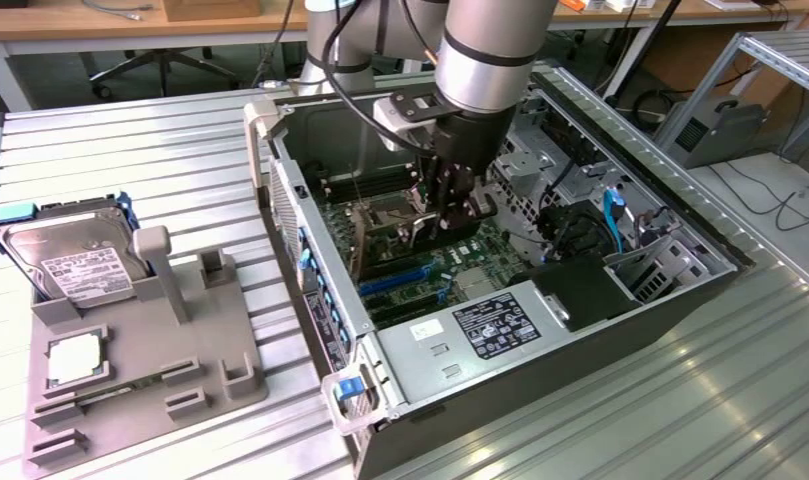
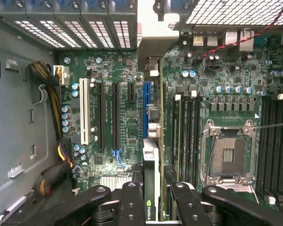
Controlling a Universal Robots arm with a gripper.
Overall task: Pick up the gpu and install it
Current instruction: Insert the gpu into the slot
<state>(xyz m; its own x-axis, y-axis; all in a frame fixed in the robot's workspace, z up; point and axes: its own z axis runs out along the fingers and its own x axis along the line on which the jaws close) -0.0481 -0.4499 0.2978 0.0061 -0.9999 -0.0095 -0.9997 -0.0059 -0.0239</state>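
Observation:
My gripper (image 1: 447, 212) hangs inside the open computer case (image 1: 311, 300), over the motherboard (image 1: 451, 265). It is shut on the gpu (image 1: 418, 238), a thin black card held on edge between the fingers. In the wrist view the gpu (image 2: 151, 155) runs edge-on away from the gripper (image 2: 152, 203), its metal bracket (image 2: 153, 44) toward the case's rear wall. The card sits just above the long blue slot (image 2: 145, 108), roughly in line with it. I cannot tell whether its lower edge touches the slot.
A grey fixture (image 1: 177, 350) at the exterior view's left holds a hard drive (image 1: 71, 262) and a small square chip (image 1: 76, 360). Inside the case are the power supply (image 1: 495, 325), the CPU socket (image 2: 228, 155), memory slots (image 2: 186, 136) and a cable bundle (image 2: 54, 94).

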